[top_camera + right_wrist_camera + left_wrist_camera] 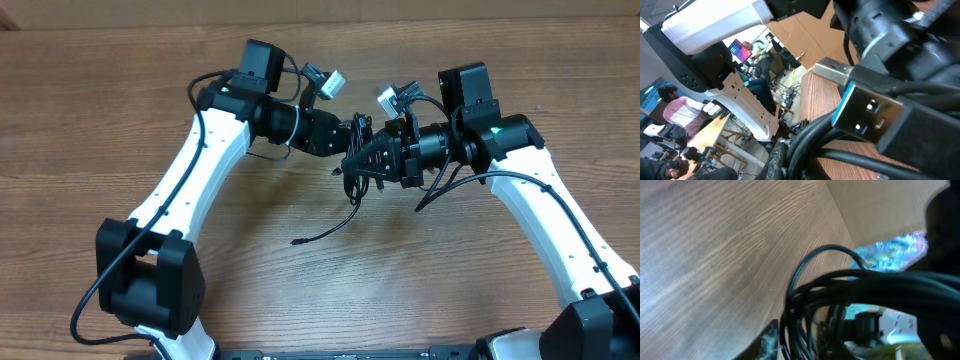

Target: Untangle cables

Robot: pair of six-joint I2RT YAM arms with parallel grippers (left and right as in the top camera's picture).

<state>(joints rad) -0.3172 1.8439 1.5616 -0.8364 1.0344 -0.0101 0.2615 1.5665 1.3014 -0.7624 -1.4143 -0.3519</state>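
left gripper (352,132): clamped on the cables (360,168), mid-table, raised off the wood.
loose end (300,241): trails down-left above the table (120,130), open wood on every side.
right gripper (385,158): closed on the same bundle, just beside the left gripper; a usb plug (865,110) fills its camera.
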